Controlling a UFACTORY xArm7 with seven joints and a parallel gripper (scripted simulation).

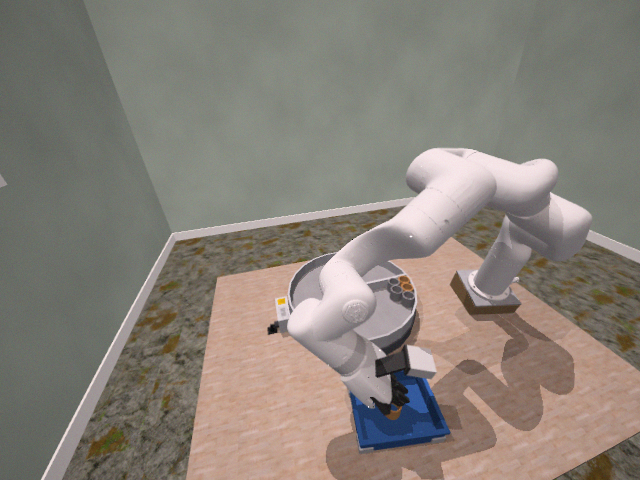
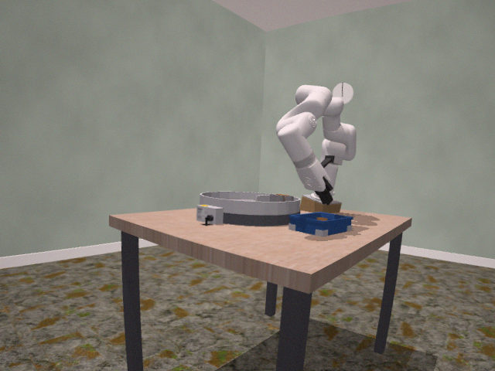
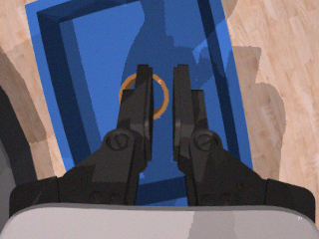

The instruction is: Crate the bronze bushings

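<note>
Wrist view: one bronze bushing [image 3: 124, 94] lies flat on the floor of the blue crate [image 3: 213, 40], below the fingers and apart from them. The exterior view agrees, with the gripper [image 2: 326, 196] hanging above the crate rim and a bronze spot down inside. The fingers stand nearly closed with only a narrow gap, and nothing is between them, so this bushing counts as delivered and let go.

In the top view, the turning table [image 1: 297, 281] beside the crate holds a small cluster against its inner divider: grey steel bushings [image 1: 395, 289] and bronze colour [image 1: 405, 282] among them, one piece or two I cannot tell. So the job is partly done. My judgement is that the bronze left on the turning table remains to be fetched across the desk [image 1: 258, 361], while the steel ones stay put.
</note>
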